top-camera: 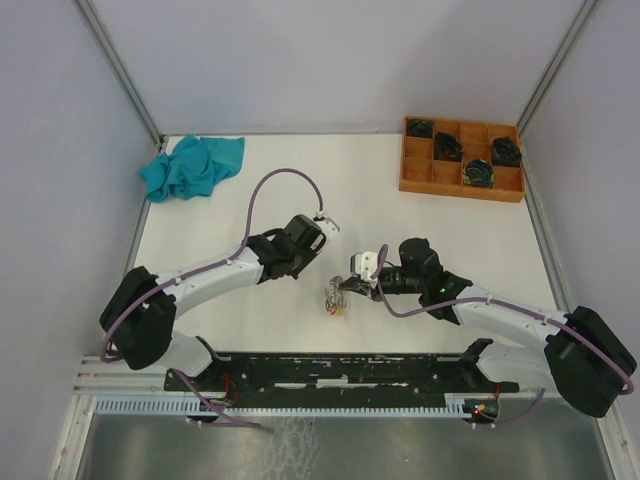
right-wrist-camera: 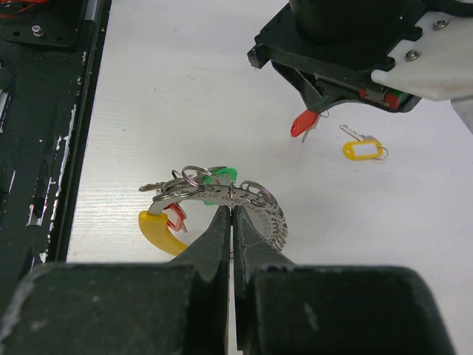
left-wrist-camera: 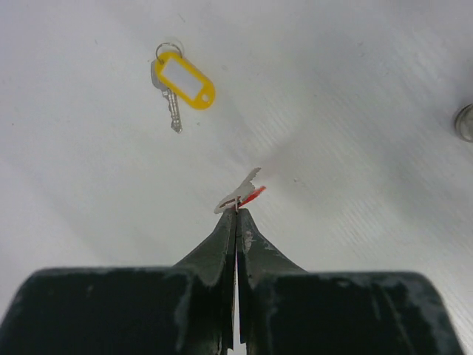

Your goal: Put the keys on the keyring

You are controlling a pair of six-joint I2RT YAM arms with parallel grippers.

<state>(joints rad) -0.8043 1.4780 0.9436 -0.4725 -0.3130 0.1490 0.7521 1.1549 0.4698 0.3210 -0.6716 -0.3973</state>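
Observation:
My right gripper [right-wrist-camera: 233, 209] is shut on the rim of the silvery ribbed keyring [right-wrist-camera: 270, 214] and holds it well above the table; they also show in the top view, the gripper [top-camera: 349, 289] and the keyring [top-camera: 335, 300]. The ring carries a long yellow tag [right-wrist-camera: 157, 230], a green-tagged key [right-wrist-camera: 222, 177] and a small red tag [right-wrist-camera: 174, 217]. My left gripper [left-wrist-camera: 236, 209] is shut on a tiny key with a red tag [left-wrist-camera: 253, 195], held above the table beyond the ring [right-wrist-camera: 302, 123]. A yellow-tagged key [left-wrist-camera: 185, 80] lies loose on the table [right-wrist-camera: 362, 149].
A wooden compartment tray [top-camera: 425, 173] with black round coils stands at the back right. A teal cloth [top-camera: 190, 167] lies at the back left. A black rail [top-camera: 330, 370] runs along the near edge. A silvery object [left-wrist-camera: 465, 122] sits at the right edge of the left wrist view.

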